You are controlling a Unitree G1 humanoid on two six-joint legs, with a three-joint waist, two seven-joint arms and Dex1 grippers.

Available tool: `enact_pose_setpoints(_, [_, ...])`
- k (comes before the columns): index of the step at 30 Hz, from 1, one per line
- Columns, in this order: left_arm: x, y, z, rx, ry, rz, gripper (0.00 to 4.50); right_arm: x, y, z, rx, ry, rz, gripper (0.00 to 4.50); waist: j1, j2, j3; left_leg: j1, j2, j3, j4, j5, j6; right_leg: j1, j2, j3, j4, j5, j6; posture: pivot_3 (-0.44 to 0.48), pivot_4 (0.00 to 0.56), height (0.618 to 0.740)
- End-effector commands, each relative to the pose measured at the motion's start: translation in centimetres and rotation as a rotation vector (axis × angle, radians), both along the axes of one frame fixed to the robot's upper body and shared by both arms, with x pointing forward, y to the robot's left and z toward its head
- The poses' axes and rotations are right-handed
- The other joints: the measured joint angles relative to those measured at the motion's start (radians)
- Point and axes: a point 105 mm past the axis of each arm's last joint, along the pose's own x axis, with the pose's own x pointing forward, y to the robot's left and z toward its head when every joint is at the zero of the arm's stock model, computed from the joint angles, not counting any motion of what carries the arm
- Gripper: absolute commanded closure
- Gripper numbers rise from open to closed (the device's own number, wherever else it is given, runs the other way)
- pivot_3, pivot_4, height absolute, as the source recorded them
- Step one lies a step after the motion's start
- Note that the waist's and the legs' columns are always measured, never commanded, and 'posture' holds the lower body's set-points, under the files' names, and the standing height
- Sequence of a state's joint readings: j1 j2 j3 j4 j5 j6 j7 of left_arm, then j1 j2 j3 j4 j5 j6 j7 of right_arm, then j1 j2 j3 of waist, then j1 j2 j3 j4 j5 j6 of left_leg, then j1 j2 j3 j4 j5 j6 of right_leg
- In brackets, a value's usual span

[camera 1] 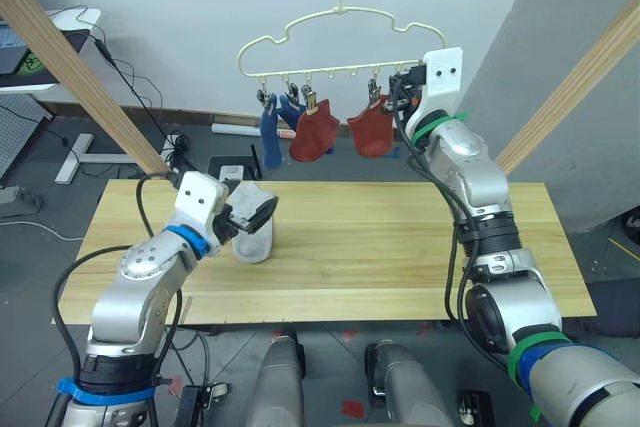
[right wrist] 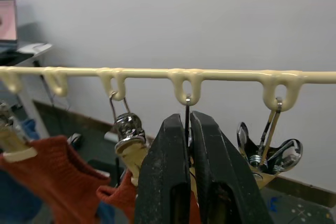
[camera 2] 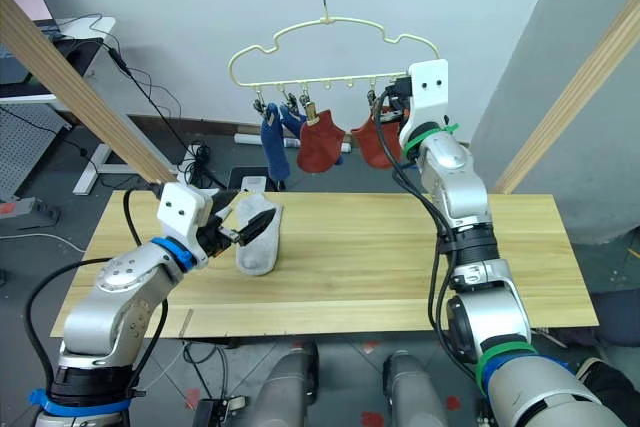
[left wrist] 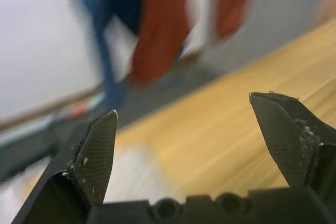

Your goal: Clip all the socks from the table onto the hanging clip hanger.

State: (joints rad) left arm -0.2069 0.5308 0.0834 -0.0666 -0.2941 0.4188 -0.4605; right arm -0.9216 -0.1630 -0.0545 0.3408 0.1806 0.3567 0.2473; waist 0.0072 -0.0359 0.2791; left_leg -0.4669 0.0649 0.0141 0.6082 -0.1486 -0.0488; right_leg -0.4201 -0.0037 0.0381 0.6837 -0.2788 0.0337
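A light grey sock (camera 1: 254, 237) lies on the left part of the wooden table (camera 1: 400, 237). My left gripper (camera 1: 260, 213) hovers at the sock's far end, open, with nothing between its fingers (left wrist: 97, 150). The pale-yellow clip hanger (camera 1: 345, 11) hangs above the table's far edge. Two blue socks (camera 1: 271, 137) and two rust red socks (camera 1: 315, 135) (camera 1: 373, 129) hang from its clips. At the hanger's right end my right gripper (right wrist: 189, 121) is shut on a clip hanging below the bar (right wrist: 147, 72).
Slanted wooden poles rise at the left (camera 1: 80, 77) and right (camera 1: 580, 77) of the table. A free metal clip (right wrist: 268, 153) hangs beside the right gripper. A desk and cables lie on the floor beyond the far left corner.
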Motion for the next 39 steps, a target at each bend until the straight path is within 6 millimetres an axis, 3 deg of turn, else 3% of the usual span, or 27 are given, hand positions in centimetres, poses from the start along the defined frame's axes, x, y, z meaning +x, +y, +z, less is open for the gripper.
enact_pose_setpoints(1, [1.8, 0.0, -1.1, 0.080, -0.006, 0.038, 0.00, -1.2, 0.7, 1.2, -0.011, -0.023, 0.070, 4.49, 0.003, 0.000, 0.000, 0.000, 0.000, 0.000, 0.000, 0.000, 0.000, 0.000, 0.000, 0.000, 0.000, 0.000, 0.000, 0.075, 0.275, 0.740])
enact_pose_setpoints(10, [6.1, 1.0, -4.4, 0.141, 0.076, 0.144, 0.00, -2.1, 0.7, 0.9, -0.008, 0.007, 0.065, 4.49, 0.003, 0.000, 0.000, -0.001, 0.000, 0.001, 0.000, 0.000, 0.000, -0.001, 0.000, 0.000, 0.000, 0.000, 0.000, 0.026, 0.275, 0.740])
enact_pose_setpoints(19, [6.1, 0.3, -7.9, 0.145, 0.255, 0.068, 0.00, -2.5, 0.2, 0.9, -0.004, 0.018, 0.039, 4.49, -0.009, 0.000, 0.000, -0.001, 0.000, 0.000, 0.000, 0.000, 0.000, 0.000, 0.000, -0.001, 0.001, 0.000, 0.000, -0.002, 0.269, 0.740])
enact_pose_setpoints(22, [5.6, 0.0, -8.6, 0.198, 0.271, 0.012, 0.61, -2.6, 0.2, 0.8, 0.000, 0.023, 0.037, 4.50, -0.009, 0.000, 0.000, 0.000, -0.001, 0.000, 0.000, 0.000, 0.000, 0.000, 0.000, -0.001, 0.003, 0.000, 0.000, 0.000, 0.268, 0.740])
enact_pose_setpoints(32, [4.4, -0.9, -8.5, 0.193, 0.237, -0.053, 3.78, -2.6, 0.1, 0.6, -0.006, 0.034, 0.047, 4.50, -0.011, 0.000, 0.000, 0.002, 0.000, 0.000, 0.001, 0.000, 0.000, 0.000, 0.000, 0.000, 0.007, 0.000, 0.000, 0.013, 0.264, 0.740])
enact_pose_setpoints(35, [4.1, -2.0, -7.3, 0.152, 0.169, -0.100, 4.40, -2.6, 0.1, 0.6, 0.003, 0.042, 0.056, 4.50, -0.010, 0.000, 0.000, 0.002, 0.000, 0.001, 0.002, 0.001, 0.000, 0.000, 0.000, 0.000, 0.008, 0.000, 0.000, 0.023, 0.256, 0.740])
enact_pose_setpoints(39, [3.1, -4.0, -5.1, 0.082, 0.061, -0.186, 4.47, -2.5, 0.0, 0.5, 0.040, 0.088, 0.079, 4.50, -0.009, 0.000, 0.000, 0.001, 0.000, 0.001, 0.002, 0.001, 0.000, 0.000, -0.001, 0.000, 0.007, 0.000, 0.000, 0.022, 0.249, 0.740])
